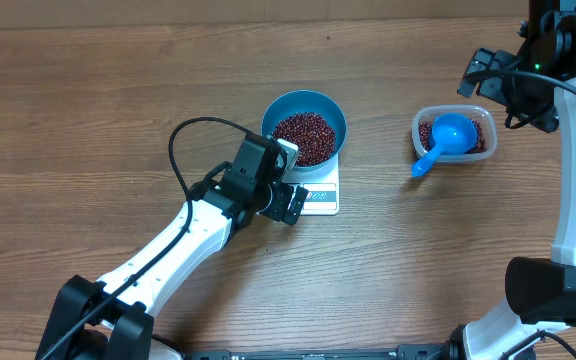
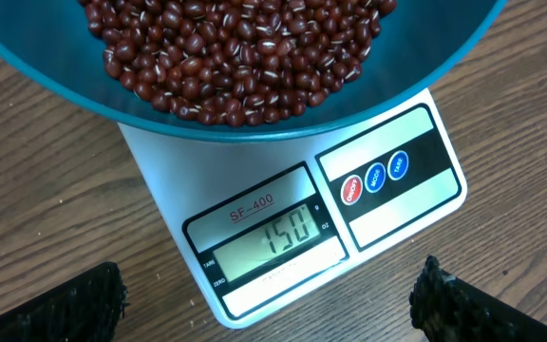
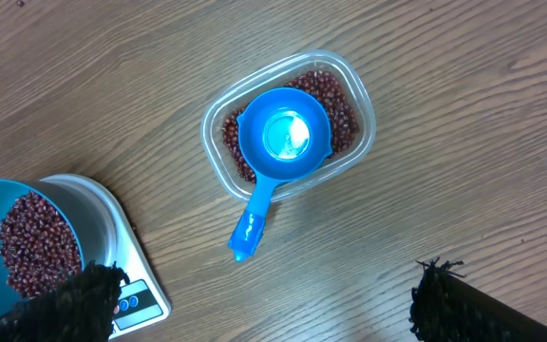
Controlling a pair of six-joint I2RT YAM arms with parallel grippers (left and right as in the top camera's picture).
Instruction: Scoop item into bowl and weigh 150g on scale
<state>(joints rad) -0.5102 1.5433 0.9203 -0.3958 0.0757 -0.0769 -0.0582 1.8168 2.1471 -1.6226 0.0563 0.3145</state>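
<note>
While bowl sits on scale, left end effector gapes wide, empty; right end effector likewise.

3 cams down, all w/ scale

Bowl: I see the blue bowl filling the top of the view, resting on the scale and overhanging its far part.
Beans: dark red-brown beans lie heaped inside it.
Scale: the white scale sits askew on the wooden worktop.
Display: I read 150 on the display, below the marking SF-400.
Buttons: one red and two blue buttons sit in a row beside the display.
Claw: my left claw hovers with its fingers spread to the lower corners, gripping nothing.
</note>
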